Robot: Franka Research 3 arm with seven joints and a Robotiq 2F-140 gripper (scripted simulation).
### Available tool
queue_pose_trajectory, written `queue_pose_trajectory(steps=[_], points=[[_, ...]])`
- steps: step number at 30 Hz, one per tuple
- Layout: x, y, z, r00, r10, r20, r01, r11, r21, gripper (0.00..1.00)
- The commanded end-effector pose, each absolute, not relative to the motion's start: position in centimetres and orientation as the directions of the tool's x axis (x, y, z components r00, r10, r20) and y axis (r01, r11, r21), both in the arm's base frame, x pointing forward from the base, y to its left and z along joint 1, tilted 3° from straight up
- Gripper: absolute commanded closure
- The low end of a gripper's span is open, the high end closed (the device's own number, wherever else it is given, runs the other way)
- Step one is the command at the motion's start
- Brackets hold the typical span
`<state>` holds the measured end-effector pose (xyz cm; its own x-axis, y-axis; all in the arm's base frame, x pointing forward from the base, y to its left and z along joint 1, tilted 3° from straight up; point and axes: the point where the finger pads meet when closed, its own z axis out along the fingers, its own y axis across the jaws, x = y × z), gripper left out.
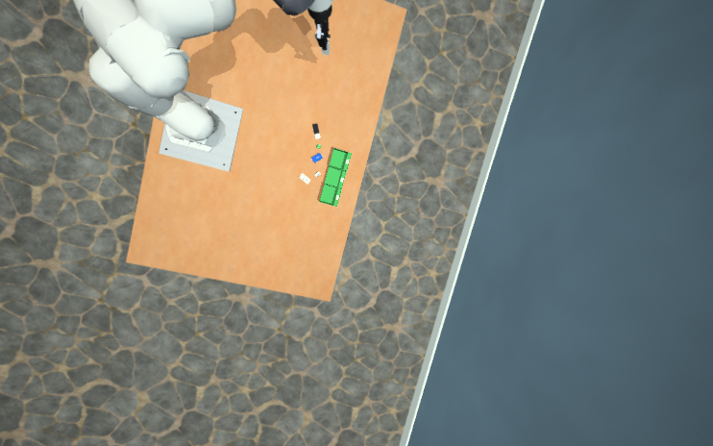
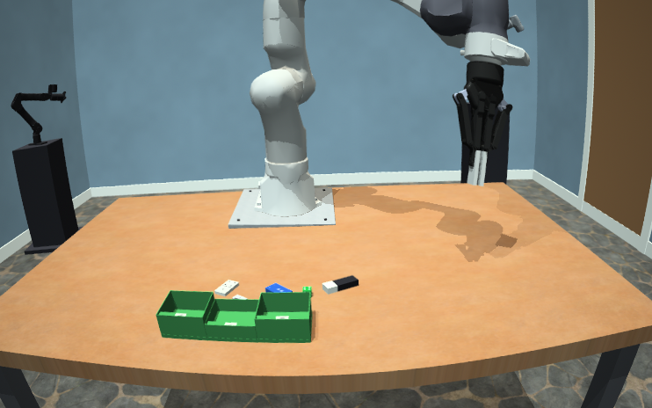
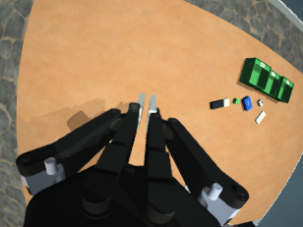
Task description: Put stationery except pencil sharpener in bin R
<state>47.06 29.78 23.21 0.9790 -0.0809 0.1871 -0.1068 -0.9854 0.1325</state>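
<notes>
Exterior view: a wood-toned desk [image 1: 237,233] [image 2: 394,329] [image 3: 89,48] stands on a stone-patterned floor [image 1: 71,332] [image 2: 419,400] [image 3: 10,48], with blue walls [image 1: 625,221] [image 2: 166,101] [image 3: 298,6] around and a brown panel [image 2: 627,116] at the right. A small black arm [image 2: 25,111] tops a dark pedestal [image 2: 39,197] beyond the desk's left edge. The white robot arm [image 1: 143,55] [image 2: 286,127] rises from a base plate [image 1: 226,161] [image 2: 240,222] by the back edge.

Near the front edge, left of its middle, sits a row of three green bins [image 1: 328,185] [image 2: 233,332] [image 3: 261,88]; their label letters are too small to read. The black-and-white eraser [image 1: 316,131] [image 2: 341,284] [image 3: 219,103] lies on the desk, behind and right of the row.

From above, the small white piece [image 1: 317,173] [image 2: 239,297] [image 3: 260,102] shows apart from the bins, though the exterior view partly hides it. Also outside them are a white block [image 1: 305,178] [image 2: 227,287] [image 3: 260,117], a blue piece [image 1: 316,158] [image 2: 278,288] [image 3: 247,103] and a green piece [image 1: 318,146] [image 2: 307,290] [image 3: 236,101]. The wrist view shows the jaws drawn nearly together, a thin gap between them and nothing pinched. They hang toward the back right corner, well apart from the eraser.
</notes>
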Motion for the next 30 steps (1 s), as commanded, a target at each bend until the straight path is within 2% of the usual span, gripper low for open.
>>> queue_pose_trajectory(steps=[1, 30], points=[[47.3, 28.8, 23.2, 0.987, -0.015, 0.159, -0.037, -0.99, 0.139, 0.95], [49.7, 10.4, 23.1, 0.992, -0.1, 0.075, -0.106, -0.991, 0.084, 0.95]])
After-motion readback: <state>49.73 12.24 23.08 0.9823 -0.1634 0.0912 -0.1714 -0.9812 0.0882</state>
